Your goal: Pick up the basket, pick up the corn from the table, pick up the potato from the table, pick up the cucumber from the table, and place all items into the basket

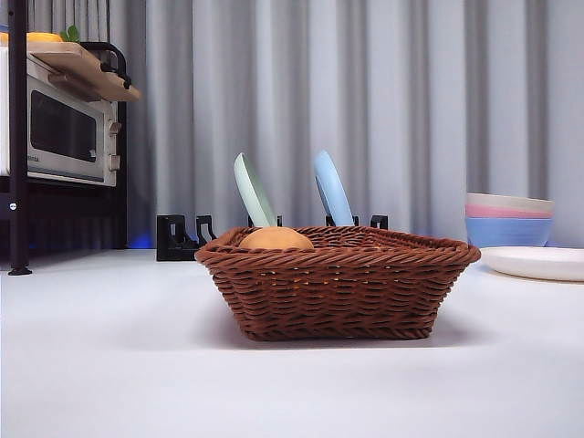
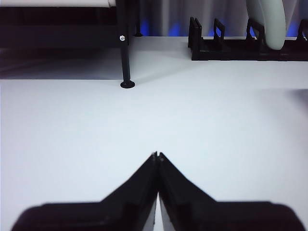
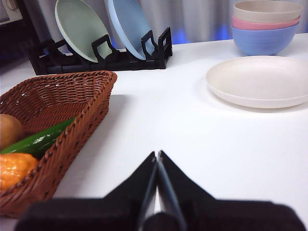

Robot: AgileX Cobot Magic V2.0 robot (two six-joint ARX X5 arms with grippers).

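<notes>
Nearest to me, the basket [image 1: 338,287] sits on the table [image 1: 109,365], filling the middle of the front view, with the rounded top of the potato [image 1: 276,239] just showing above its braided rim. From the right wrist camera I see into its near end: the potato [image 3: 8,131], the cucumber [image 3: 36,140] lying across the weave, and the corn [image 3: 13,169] beside it, all three inside. My right gripper [image 3: 157,155] hangs just beside the basket over bare table, jaws pressed together and holding nothing. My left gripper [image 2: 157,155] is likewise clenched empty over open tabletop, well apart from the basket, facing the black rack [image 2: 240,45] and a shelf leg [image 2: 126,57]. I judge the loading finished, so what remains, if anything, is keeping both arms clear. To do that well I would lift the right arm straight up before swinging it, so it cannot clip the flaring rim and shift the basket, and keep it away from the cream plate [image 3: 260,82] and the stacked bowls [image 3: 264,26] on its other side.
</notes>
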